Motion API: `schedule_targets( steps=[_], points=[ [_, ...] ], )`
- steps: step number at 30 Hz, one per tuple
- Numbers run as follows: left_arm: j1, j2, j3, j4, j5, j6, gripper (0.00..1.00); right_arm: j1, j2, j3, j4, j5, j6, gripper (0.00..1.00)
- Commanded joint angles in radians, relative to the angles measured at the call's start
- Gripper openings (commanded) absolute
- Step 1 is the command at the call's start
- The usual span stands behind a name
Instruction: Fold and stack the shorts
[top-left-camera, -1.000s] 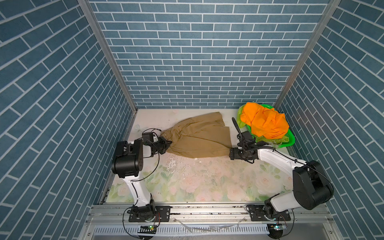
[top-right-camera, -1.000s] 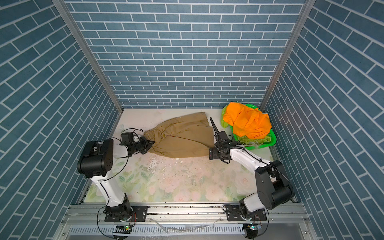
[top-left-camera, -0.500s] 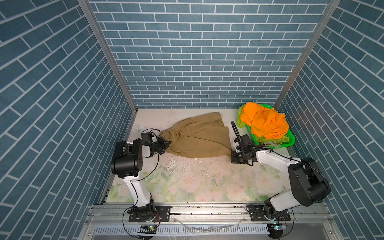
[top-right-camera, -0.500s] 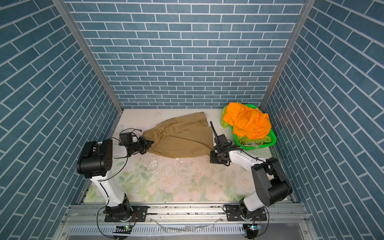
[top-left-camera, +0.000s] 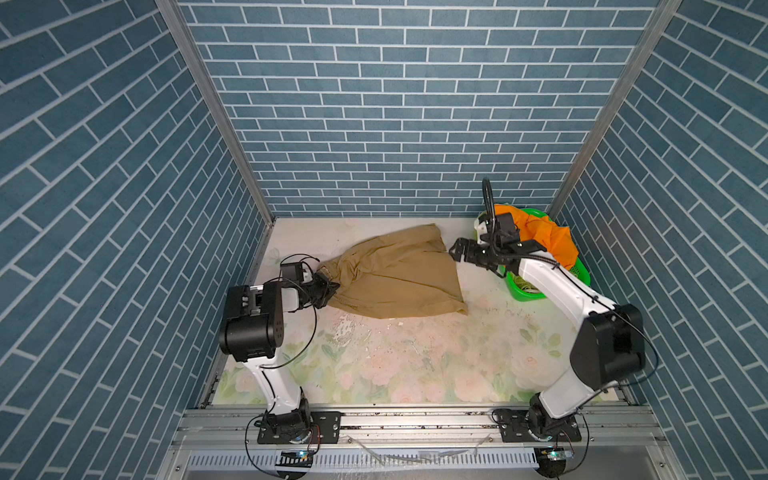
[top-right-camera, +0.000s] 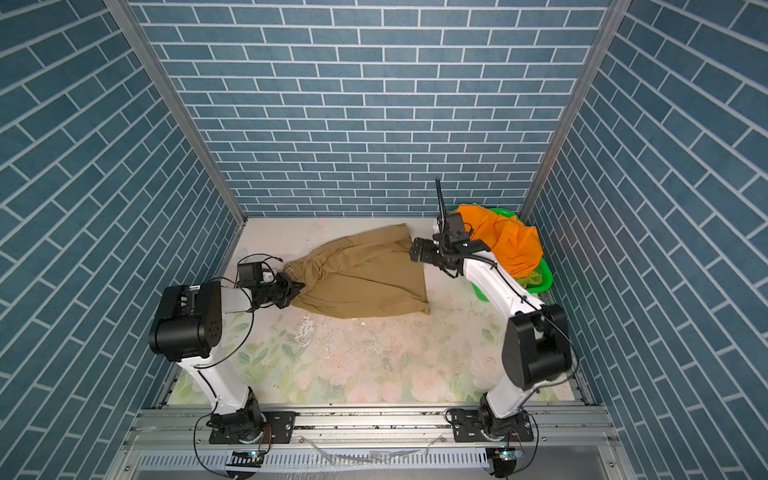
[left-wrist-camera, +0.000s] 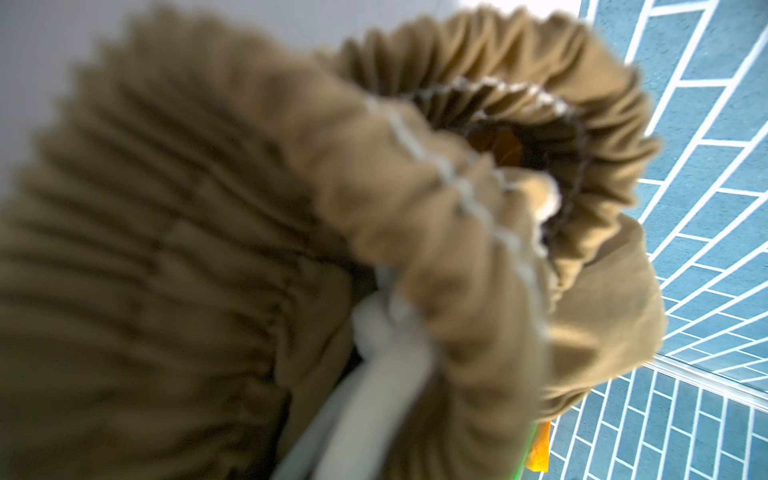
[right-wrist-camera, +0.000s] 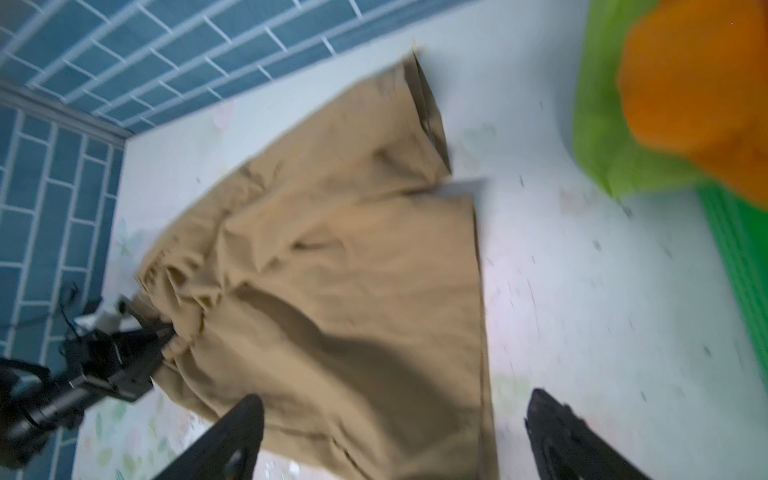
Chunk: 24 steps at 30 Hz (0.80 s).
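Your left hand (top-left-camera: 330, 287) is clamped shut on the gathered waistband of the tan shorts (top-left-camera: 399, 282). They lie spread on the bench (top-left-camera: 415, 365), waist at the left and leg hems toward the right. Your right hand (top-left-camera: 456, 252) stands wide with nothing between its fingers, well above the bench near the right hem edge of the tan shorts. It does not touch the cloth. Behind that hand, the orange shorts (top-left-camera: 548, 241) lie heaped in the green basket (top-left-camera: 521, 293), held by neither hand.
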Motion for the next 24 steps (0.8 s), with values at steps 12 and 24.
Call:
schedule_targets(
  steps=[12, 24],
  points=[
    [0.014, -0.046, 0.026, -0.203, -0.036, 0.115, 0.0, -0.028, 0.715, 0.654, 0.112, -0.235, 0.255, 0.98],
    [0.014, -0.037, 0.033, -0.219, -0.037, 0.126, 0.0, -0.017, 0.881, 0.755, 0.346, -0.264, 0.444, 0.64]
  ],
)
